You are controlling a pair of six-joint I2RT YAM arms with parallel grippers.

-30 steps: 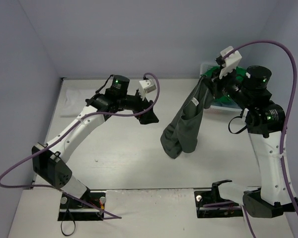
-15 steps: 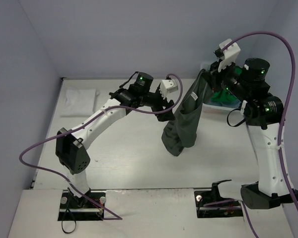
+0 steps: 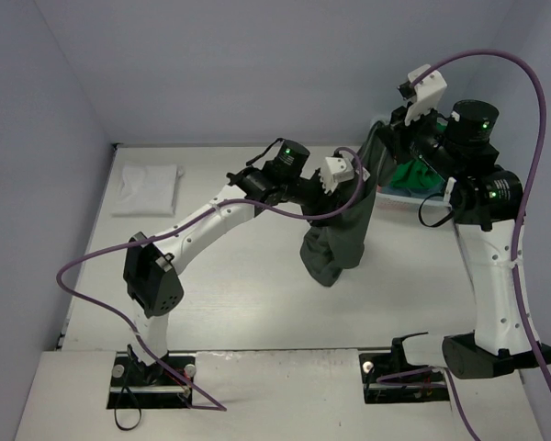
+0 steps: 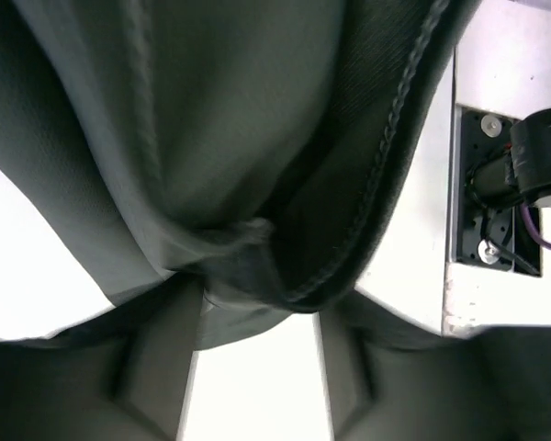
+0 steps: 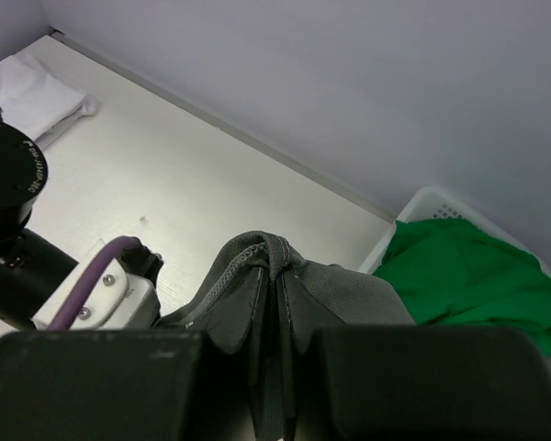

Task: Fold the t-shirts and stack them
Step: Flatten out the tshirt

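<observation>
Both arms same build: left arm (image 3: 202,219) and right arm (image 3: 492,276) have white links, black round joints, green lights (image 3: 284,150) on top. White camera block (image 3: 338,169) at each wrist, purple cable (image 5: 92,276) trailing off. Black base plates (image 3: 170,366) with small silver heads, probably screws. Right gripper (image 5: 274,308) black, blocky; left gripper (image 4: 260,312) dark, blurred.

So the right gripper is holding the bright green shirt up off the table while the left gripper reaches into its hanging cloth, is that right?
Not quite: the right gripper pinches the dark grey shirt, not the green one. The green shirt lies in the white basket, as the right wrist view shows. The left gripper is indeed at the hanging cloth.
</observation>
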